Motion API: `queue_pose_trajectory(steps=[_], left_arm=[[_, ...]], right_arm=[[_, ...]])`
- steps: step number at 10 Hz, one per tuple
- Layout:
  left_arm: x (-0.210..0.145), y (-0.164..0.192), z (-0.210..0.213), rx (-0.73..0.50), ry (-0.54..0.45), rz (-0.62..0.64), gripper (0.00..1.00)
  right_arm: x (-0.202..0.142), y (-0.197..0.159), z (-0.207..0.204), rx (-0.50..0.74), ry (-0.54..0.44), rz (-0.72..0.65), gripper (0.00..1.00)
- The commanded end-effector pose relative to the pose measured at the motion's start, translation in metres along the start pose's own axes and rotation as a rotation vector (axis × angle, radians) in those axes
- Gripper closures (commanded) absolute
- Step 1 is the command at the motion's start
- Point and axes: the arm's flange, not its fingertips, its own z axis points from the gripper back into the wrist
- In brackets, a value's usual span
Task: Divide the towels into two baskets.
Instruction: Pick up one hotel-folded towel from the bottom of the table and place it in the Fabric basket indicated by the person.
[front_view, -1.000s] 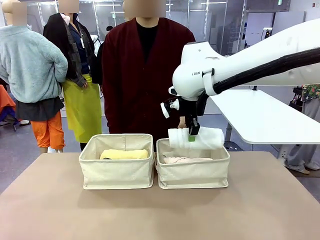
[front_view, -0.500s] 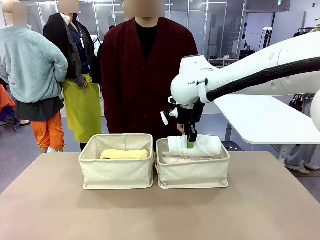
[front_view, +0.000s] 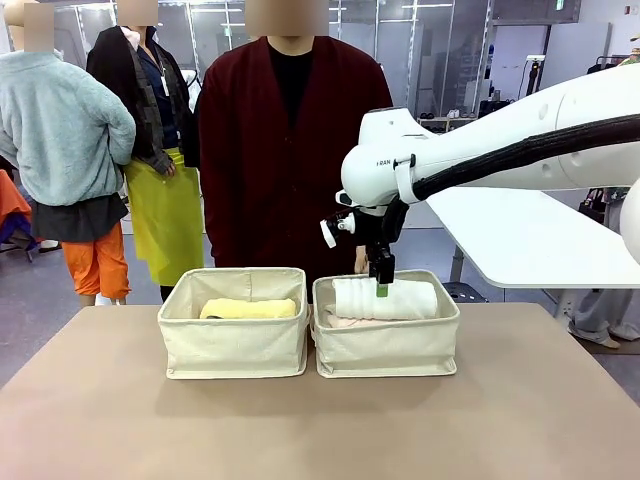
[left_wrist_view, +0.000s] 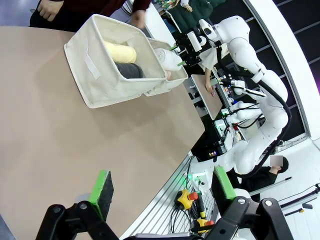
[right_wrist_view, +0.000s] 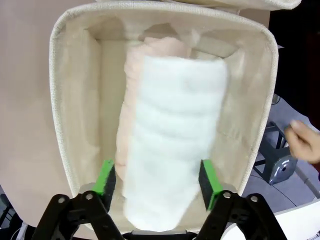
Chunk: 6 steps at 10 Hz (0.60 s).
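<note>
Two cream baskets stand side by side at the far edge of the brown table. The left basket (front_view: 235, 345) (left_wrist_view: 95, 75) holds the pale yellow towel (front_view: 250, 309) (left_wrist_view: 120, 51) and a dark grey towel (left_wrist_view: 131, 71). In the right basket (front_view: 385, 348) (right_wrist_view: 60, 100) the white towel (front_view: 385, 298) (right_wrist_view: 170, 135) lies on top of the pale pink towel (right_wrist_view: 137, 65). My right gripper (front_view: 381, 290) (right_wrist_view: 157, 177) hangs over this basket, open, its green pads standing either side of the white roll's near end. My left gripper (left_wrist_view: 162, 192) is open above the bare table, nothing between its fingers.
A person in a dark red top (front_view: 290, 150) stands right behind the baskets, one hand (right_wrist_view: 305, 142) beside the right basket's far side. A white table (front_view: 520, 240) stands off to the right. The brown tabletop (front_view: 320, 420) in front of the baskets is bare.
My right gripper came down with the white towel, lowered it onto the pink one in the right basket and spread its fingers off it. The left arm stayed still.
</note>
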Motion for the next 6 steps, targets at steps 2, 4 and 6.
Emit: queue_pose_trajectory(steps=[2,4,6], left_arm=[[-0.003,-0.004,0.004,-0.002,0.011,-0.006,0.00],[-0.003,-0.004,0.004,-0.002,0.011,-0.006,0.00],[-0.003,-0.004,0.004,-0.002,0.011,-0.006,0.00]], right_arm=[[-0.001,0.008,0.005,0.007,-0.002,0.005,0.00],[0.000,0.013,0.008,-0.001,-0.011,-0.003,0.00],[0.003,0.002,0.002,-0.001,-0.003,0.005,0.00]])
